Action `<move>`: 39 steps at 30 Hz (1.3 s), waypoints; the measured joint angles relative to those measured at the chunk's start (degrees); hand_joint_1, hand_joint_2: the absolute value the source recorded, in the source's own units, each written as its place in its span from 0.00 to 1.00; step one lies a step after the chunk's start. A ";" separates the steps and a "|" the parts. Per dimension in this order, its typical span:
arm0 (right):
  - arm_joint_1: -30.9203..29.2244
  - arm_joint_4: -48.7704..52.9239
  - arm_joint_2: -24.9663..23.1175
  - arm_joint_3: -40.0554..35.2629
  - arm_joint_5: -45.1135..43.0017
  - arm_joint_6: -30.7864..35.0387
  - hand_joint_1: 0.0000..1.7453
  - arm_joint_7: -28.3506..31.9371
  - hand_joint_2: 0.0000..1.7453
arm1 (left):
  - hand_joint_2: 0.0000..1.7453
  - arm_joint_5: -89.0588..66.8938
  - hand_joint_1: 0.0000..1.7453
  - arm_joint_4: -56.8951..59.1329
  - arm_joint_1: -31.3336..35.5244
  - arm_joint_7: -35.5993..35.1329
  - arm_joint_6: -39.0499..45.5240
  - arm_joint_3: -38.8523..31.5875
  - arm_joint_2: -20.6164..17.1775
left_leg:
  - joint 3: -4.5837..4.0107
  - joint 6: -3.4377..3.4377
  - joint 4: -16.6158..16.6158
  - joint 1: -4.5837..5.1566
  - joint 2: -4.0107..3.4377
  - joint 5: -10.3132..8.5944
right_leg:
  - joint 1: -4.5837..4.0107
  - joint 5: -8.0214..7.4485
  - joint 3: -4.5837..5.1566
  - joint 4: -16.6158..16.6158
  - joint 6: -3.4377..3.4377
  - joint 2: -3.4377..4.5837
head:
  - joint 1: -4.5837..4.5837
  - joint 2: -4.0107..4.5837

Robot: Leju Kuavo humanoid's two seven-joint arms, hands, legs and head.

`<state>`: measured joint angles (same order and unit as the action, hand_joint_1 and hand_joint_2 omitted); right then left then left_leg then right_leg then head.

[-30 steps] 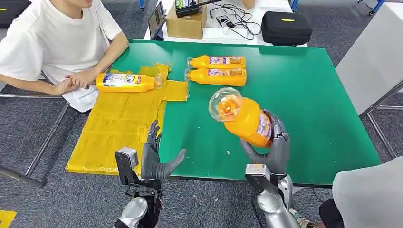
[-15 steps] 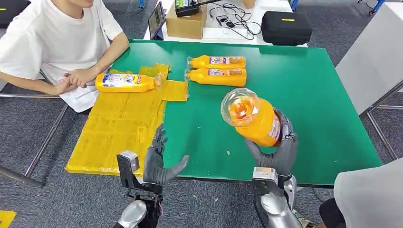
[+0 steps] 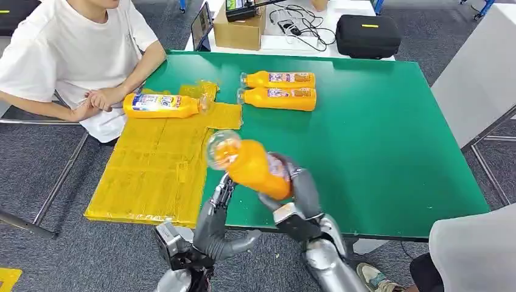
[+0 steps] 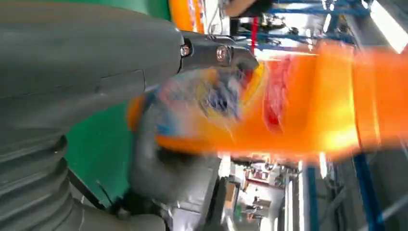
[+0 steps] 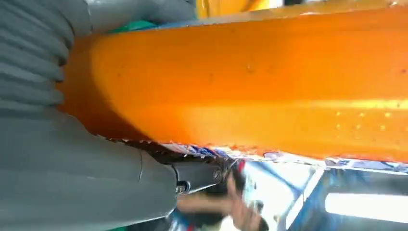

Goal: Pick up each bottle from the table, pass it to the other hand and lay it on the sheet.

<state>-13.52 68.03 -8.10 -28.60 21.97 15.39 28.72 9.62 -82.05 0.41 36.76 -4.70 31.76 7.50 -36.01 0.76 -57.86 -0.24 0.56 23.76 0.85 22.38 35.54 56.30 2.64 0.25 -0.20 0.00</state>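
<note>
The right hand (image 3: 291, 182) grips the orange bottle (image 3: 246, 164) aloft; the left hand (image 3: 214, 222), fingers spread, waits beneath. Releasing early could drop the bottle onto the green table (image 3: 389, 140).

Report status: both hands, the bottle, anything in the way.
Right hand grips orange bottle, lifted off the green table. Left hand open beneath it, fingers at the bottle. Yellow sheet holds one bottle at its far end; near end free.
</note>
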 measured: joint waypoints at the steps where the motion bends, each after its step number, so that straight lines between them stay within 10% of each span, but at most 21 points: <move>1: -0.64 -1.60 -0.31 -0.78 0.24 -0.35 1.00 -0.33 1.00 | 1.00 -0.20 0.00 -0.02 0.07 0.07 -0.24 0.11 -0.15 | 0.00 0.00 0.00 0.00 -0.02 0.00 | 0.00 0.00 0.00 0.00 0.00 0.00 | -0.02 0.00; 24: -4.82 -11.25 -1.75 -4.16 3.08 -0.24 1.00 -2.36 1.00 | 1.00 6.48 0.00 -1.53 -0.26 -3.51 -4.26 0.37 -0.46 | -0.01 0.01 0.00 0.03 -0.03 0.02 | 0.04 0.00 0.03 -0.02 0.00 0.00 | -0.02 0.00; 39: -3.64 -11.16 -1.32 -6.17 7.06 2.95 1.00 -3.61 1.00 | 1.00 11.93 0.00 -3.87 -0.40 -8.77 11.87 1.11 1.16 | -0.01 0.01 0.00 0.03 -0.08 0.02 | 0.03 0.00 0.06 -0.02 0.00 0.02 | 0.00 0.00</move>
<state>-17.16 56.87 -9.42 -34.77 29.03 18.34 25.11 21.55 -85.92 0.02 28.00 7.17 32.87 8.66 -36.02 0.77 -57.86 -0.21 0.48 23.78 0.88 22.38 35.59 56.29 2.64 0.26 -0.20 0.00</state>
